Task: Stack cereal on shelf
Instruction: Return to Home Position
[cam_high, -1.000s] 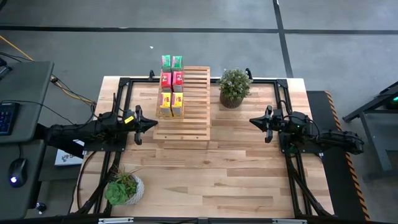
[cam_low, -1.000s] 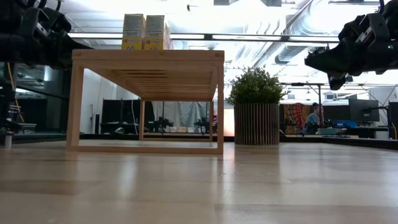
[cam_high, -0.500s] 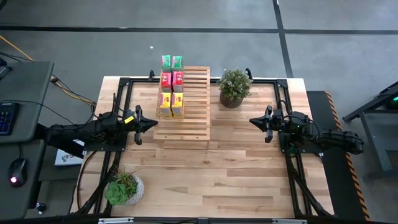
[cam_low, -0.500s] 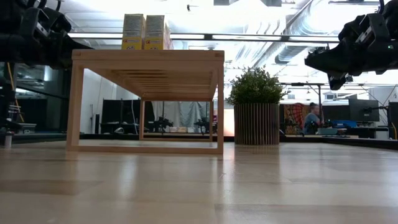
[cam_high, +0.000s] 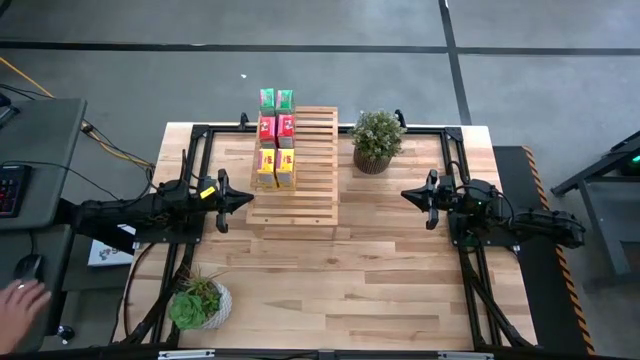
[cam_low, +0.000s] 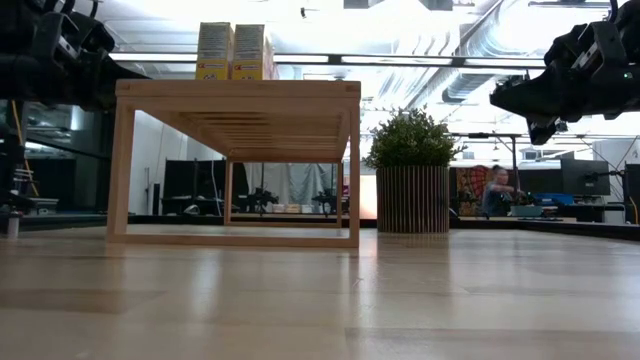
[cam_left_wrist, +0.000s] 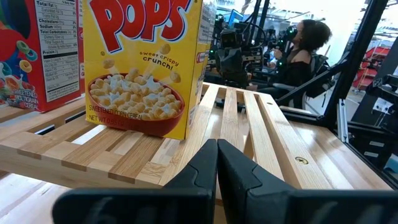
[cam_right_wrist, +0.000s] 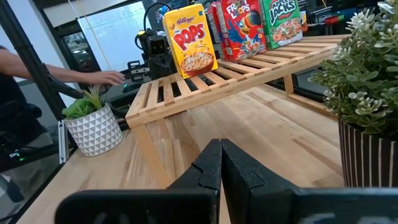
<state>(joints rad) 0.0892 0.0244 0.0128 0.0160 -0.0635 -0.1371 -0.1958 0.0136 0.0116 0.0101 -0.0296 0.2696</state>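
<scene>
Six small cereal boxes stand upright in two rows on the left part of the pale slatted shelf (cam_high: 295, 165): green pair (cam_high: 276, 99) at the far end, red-pink pair (cam_high: 276, 127) in the middle, yellow pair (cam_high: 275, 168) nearest. The yellow box (cam_left_wrist: 144, 62) stands large in the left wrist view; yellow (cam_right_wrist: 189, 40), red (cam_right_wrist: 241, 28) and green (cam_right_wrist: 281, 22) show in the right wrist view. My left gripper (cam_high: 246, 200) hovers shut just off the shelf's left near corner. My right gripper (cam_high: 405, 195) hovers shut right of the shelf, above bare table.
A potted green plant (cam_high: 376, 141) stands right of the shelf's far end. A second plant in a white patterned pot (cam_high: 198, 303) sits near the table's near left corner. A person's hand (cam_high: 18, 298) shows off the table at the left. Bare planks (cam_high: 350, 280) lie toward the near edge.
Both arms and all boxes have kept still. A person's hand has come into the high view at the lower left, off the table.
</scene>
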